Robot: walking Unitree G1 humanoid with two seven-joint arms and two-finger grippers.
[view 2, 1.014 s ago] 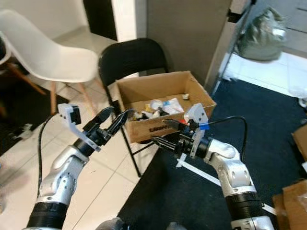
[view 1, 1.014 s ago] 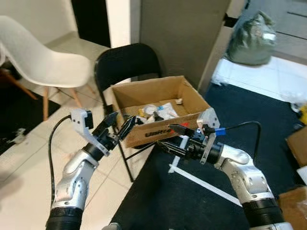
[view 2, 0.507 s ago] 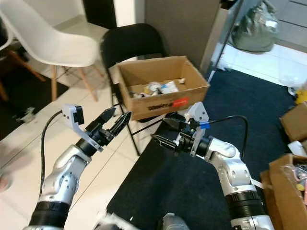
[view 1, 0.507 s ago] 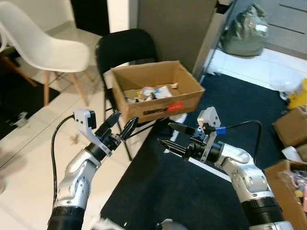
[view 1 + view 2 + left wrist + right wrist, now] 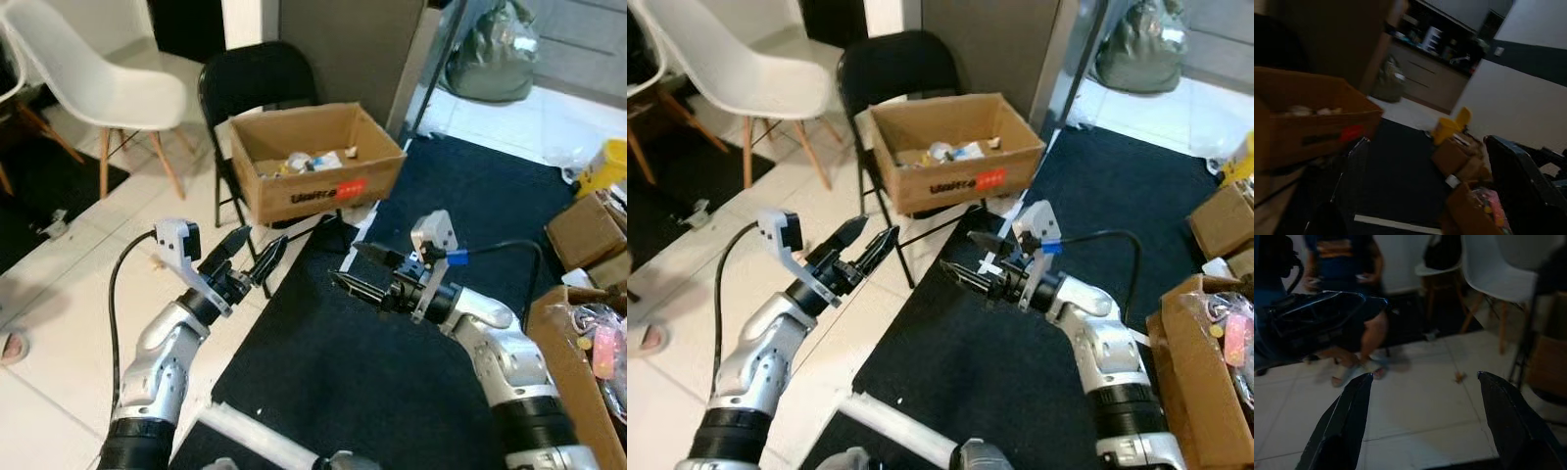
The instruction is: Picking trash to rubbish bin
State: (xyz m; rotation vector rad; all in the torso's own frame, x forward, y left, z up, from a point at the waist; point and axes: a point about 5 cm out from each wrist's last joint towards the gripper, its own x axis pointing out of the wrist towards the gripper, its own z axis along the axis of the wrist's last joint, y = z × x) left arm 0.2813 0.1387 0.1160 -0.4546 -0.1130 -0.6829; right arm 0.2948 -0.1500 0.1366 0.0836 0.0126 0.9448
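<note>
A dark blue carpet (image 5: 460, 225) fills the right of the floor, pale tiles (image 5: 78, 264) the left. A white chair (image 5: 88, 83) stands far left, and next to it a black folding chair (image 5: 257, 83) carries an open cardboard box (image 5: 318, 186) on its seat. That box has the trash (image 5: 312, 161) lying inside it, wrappers and scraps on the bottom. More brown boxes (image 5: 588, 230) crowd the right edge, a yellow container (image 5: 605, 164) beyond them, a grey-green sack (image 5: 487, 61) up by the wall. A white strip (image 5: 257, 439) lies on the carpet near the robot. Left gripper (image 5: 252, 257) is raised in front of the box, short of it, fingers parted and holding nothing. Right gripper (image 5: 355, 269) hangs over the carpet, fingers (image 5: 1349, 416) spread wide, also bare. In the right wrist view, a person's legs (image 5: 1369, 340) stand on the tiles, a small scrap (image 5: 1459, 377) on the floor nearby
</note>
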